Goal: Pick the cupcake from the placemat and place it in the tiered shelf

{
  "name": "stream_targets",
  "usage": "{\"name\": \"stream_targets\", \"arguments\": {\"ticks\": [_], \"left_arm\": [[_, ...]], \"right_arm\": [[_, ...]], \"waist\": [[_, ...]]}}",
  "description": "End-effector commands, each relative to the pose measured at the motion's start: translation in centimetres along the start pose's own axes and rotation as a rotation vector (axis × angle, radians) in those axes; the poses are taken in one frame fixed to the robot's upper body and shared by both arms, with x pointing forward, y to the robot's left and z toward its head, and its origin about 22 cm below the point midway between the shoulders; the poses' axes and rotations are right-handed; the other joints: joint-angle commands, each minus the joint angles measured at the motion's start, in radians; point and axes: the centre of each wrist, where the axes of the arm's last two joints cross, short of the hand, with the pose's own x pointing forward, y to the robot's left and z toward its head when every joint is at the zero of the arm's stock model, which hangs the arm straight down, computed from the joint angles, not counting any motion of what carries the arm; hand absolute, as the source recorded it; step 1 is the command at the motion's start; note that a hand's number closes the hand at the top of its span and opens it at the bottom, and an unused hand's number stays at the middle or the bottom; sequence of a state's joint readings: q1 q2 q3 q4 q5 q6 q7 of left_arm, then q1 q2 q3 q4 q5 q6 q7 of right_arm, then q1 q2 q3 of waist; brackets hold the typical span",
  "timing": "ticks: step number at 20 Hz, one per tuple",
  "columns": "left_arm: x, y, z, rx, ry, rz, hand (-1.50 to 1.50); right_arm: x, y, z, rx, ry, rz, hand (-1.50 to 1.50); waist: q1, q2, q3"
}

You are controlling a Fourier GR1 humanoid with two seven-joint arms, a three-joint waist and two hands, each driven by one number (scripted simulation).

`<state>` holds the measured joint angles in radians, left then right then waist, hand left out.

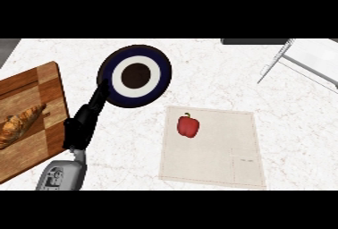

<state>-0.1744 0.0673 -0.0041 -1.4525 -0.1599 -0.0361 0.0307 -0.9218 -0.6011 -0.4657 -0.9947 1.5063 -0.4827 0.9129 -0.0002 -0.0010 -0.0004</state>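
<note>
On my head view, the thing lying on the mat [218,161] is a red pepper [188,126] with a small green stem, not a cupcake as the task line says. It is in the upper left part of the mat, stem pointing away from the robot. Nothing touches it. The mat is pale beige, approx. rectangular, and lies flat on the white marbled counter [132,152], a bit right of center.

Up and left of the mat, near but apart from it, there is a round plate [135,76]: dark blue rim, white ring, dark brown middle.

The left hand [80,127] is left of the mat, btw. the plate and the lower edge, well apart from the pepper. Its fingers [99,96] are straight and pressed together, pointing up to the plate's left rim. They overlap the rim in my view, but I cannot tell if they really touch it. They hold nothing. The grey forearm [63,174] comes in from below.

At the left edge is a wood board [40,89] with a bread [19,123] on it.

The shelf [300,56] shows only partly in the top right corner, w/ thin metal bars, far from the pepper.
</note>
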Motion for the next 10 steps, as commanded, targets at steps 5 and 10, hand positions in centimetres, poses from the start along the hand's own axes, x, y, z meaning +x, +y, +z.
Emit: {"name": "stream_targets", "arguments": {"ticks": [5,10], "left_arm": [[-0.8,0.9,0.0,0.012,0.005,-0.002,0.0],[-0.3,-0.2,-0.2,0.01,-0.012,-0.014,0.0]], "right_arm": [[-0.7,-1.9,-0.5,-0.002,0.098,-0.203,-1.5],[1.0,-3.7,0.1,0.065,0.08,-0.263,-1.5]], "waist": [[-0.001,0.001,0.0],[0.0,0.0,0.0]]}}
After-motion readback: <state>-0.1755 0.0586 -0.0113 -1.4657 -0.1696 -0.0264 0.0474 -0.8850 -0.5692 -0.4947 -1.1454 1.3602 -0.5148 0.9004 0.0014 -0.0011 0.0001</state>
